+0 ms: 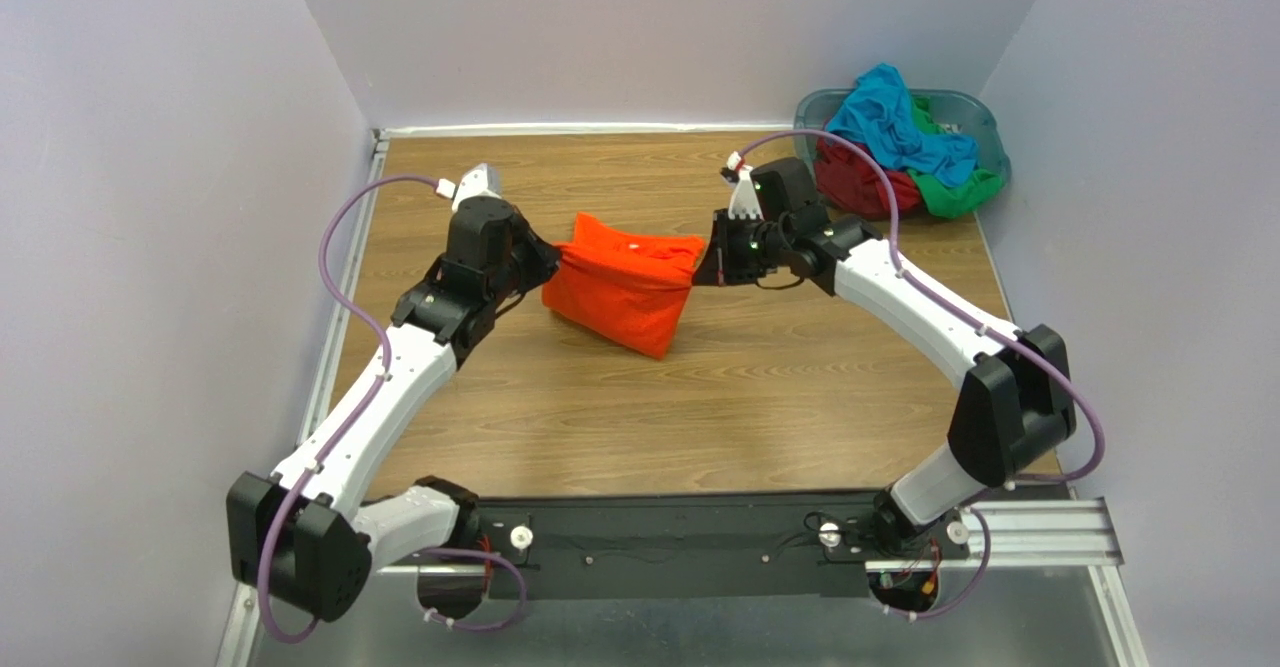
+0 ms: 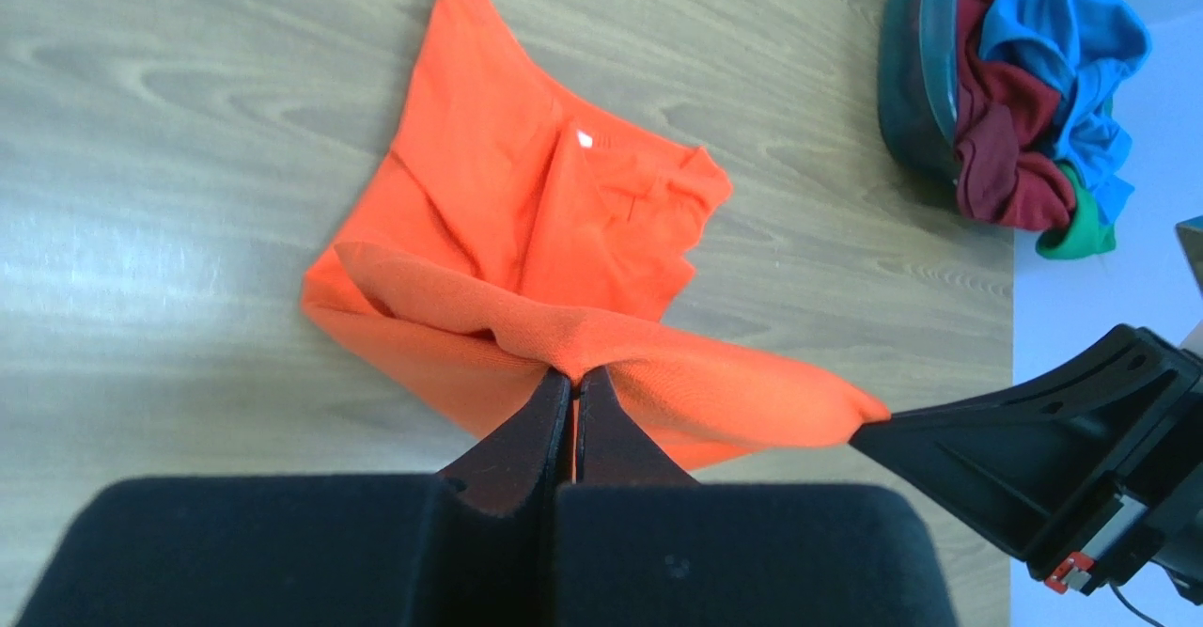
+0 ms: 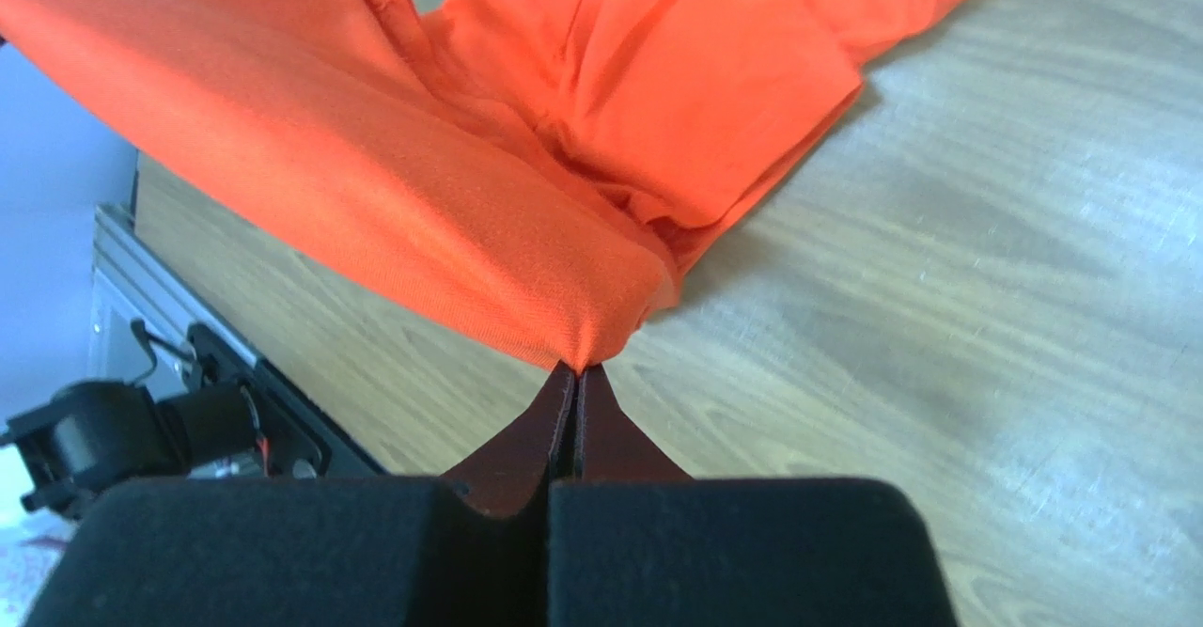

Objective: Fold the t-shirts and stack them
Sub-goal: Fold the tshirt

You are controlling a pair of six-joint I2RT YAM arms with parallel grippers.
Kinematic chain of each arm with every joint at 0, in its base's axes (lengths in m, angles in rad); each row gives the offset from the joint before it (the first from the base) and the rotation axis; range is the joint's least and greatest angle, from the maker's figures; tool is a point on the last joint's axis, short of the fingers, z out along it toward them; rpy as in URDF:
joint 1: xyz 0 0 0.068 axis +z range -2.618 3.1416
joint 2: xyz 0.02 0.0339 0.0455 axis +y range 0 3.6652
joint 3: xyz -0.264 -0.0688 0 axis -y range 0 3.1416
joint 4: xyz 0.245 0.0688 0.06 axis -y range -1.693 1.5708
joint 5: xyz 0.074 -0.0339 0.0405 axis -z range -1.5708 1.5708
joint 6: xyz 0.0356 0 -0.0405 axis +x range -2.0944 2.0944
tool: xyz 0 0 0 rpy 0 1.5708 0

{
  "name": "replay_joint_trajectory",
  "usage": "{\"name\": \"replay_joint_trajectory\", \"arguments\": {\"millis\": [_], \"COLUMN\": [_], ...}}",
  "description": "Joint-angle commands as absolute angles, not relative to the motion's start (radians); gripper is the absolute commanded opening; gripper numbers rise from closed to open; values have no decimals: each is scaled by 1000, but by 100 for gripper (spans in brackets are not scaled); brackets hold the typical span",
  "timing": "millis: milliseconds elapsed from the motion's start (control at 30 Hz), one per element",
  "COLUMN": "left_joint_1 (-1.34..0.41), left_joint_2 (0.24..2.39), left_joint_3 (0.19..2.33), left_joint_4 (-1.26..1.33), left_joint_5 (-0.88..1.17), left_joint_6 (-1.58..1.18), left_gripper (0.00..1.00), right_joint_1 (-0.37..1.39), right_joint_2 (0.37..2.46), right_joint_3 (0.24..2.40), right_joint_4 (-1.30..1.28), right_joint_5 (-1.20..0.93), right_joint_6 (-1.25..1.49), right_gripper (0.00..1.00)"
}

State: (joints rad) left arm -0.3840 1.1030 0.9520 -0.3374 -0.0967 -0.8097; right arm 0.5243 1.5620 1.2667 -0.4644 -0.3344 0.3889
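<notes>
I have the orange t-shirt mid-table: soft, fine-knit cloth, creased, its top edge stretched between the left tool and the right tool. Each tool is pinched tight on a corner, and the lower fold rests on the wood-grain table. Its small white label is unreadable. Far right, a turquoise shirt, dark red shirt and green shirt heap in a grey-blue plastic basket.
</notes>
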Motion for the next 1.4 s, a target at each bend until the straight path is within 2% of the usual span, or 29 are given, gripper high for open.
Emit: {"name": "replay_joint_trajectory", "arguments": {"millis": [0, 500, 900, 967, 1000, 1033, 1067, 1100, 1133, 1167, 1200, 1233, 1367], "left_joint_1": [-333, -264, -218, -207, -203, -199, -195, -193, -193, -193, -193, -193, -193], "left_joint_2": [1176, 1530, 1851, 1885, 1923, 1943, 1960, 1986, 1994, 1996, 1993, 1985, 1907], "left_joint_3": [1026, 1207, 1408, 1436, 1448, 1465, 1503, 1520, 1534, 1560, 1566, 1569, 1502], "left_joint_4": [-259, -146, -130, -124, -126, -130, -146, -152, -164, -179, -183, -187, -180], "left_joint_5": [-104, 29, 32, 11, 9, 23, 29, 31, 29, 28, 25, 23, 38], "left_joint_6": [-729, -640, -607, -607, -606, -604, -595, -595, -592, -588, -586, -586, -597], "left_gripper": [0, 0, 0, 0, 0, 0, 30, 44, 55, 82, 94, 98, 98], "right_joint_1": [483, 384, 334, 328, 324, 321, 322, 321, 321, 321, 321, 322, 322], "right_joint_2": [1620, 1831, 2117, 2181, 2207, 2245, 2262, 2272, 2276, 2270, 2261, 2244, 2128], "right_joint_3": [1322, 1440, 1692, 1739, 1794, 1821, 1847, 1865, 1890, 1894, 1893, 1887, 1760], "right_joint_4": [-488, -486, -477, -476, -476, -477, -479, -479, -477, -479, -479, -479, -476], "right_joint_5": [-357, -399, -365, -333, -331, -330, -343, -354, -365, -382, -387, -387, -405], "right_joint_6": [360, 347, 302, 299, 292, 287, 285, 284, 287, 287, 290, 290, 291], "right_gripper": [1, 1, 1, 5, 11, 24, 63, 97, 100, 100, 100, 100, 100]}}
